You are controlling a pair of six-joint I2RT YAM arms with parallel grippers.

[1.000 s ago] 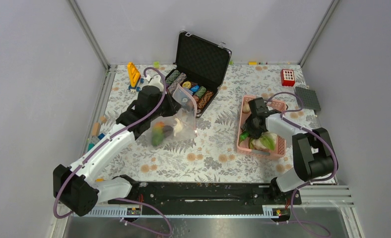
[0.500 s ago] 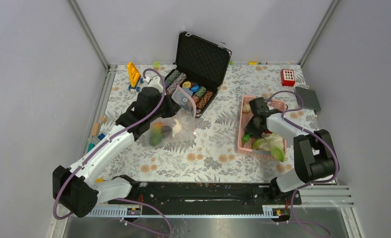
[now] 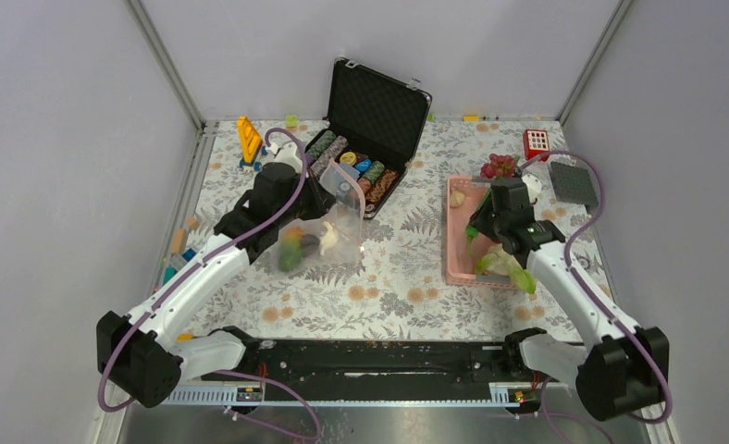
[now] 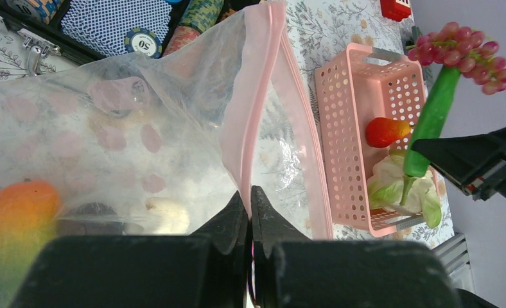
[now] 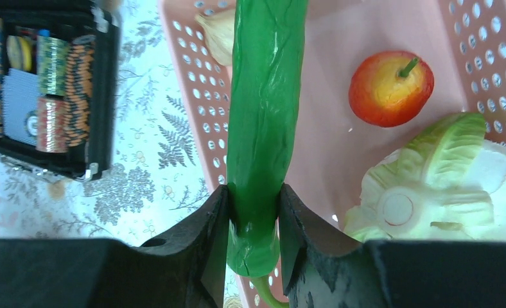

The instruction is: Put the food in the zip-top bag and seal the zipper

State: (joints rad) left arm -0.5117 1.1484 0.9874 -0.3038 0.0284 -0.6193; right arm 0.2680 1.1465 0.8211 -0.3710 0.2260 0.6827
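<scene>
The left arm (image 3: 194, 277) and right arm (image 3: 574, 287) have white link shells between black joints; a purple cable (image 3: 302, 176) (slack in places) trails along each. Gripper fingers (image 4: 228, 221) are matte black.

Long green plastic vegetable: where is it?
The right gripper clamps the vegetable above the pink plastic basket, left of the red fruit in the right wrist view.

A: What colours are in the basket (image 5: 488, 58)?
B: It's pink, dotted with holes. The vegetable (image 5: 263, 115) is glossy green, the fruit (image 5: 390, 88) red fading to yellow, the leaf (image 5: 449, 154) white and pale green.
A: And the bag (image 4: 109, 109)?
B: Clear, with a pale pink zipper (image 4: 250, 109). The mango (image 4: 16, 218) runs orange to green. The bench (image 3: 398, 268) is white with grey ferns and orange flowers.
</scene>
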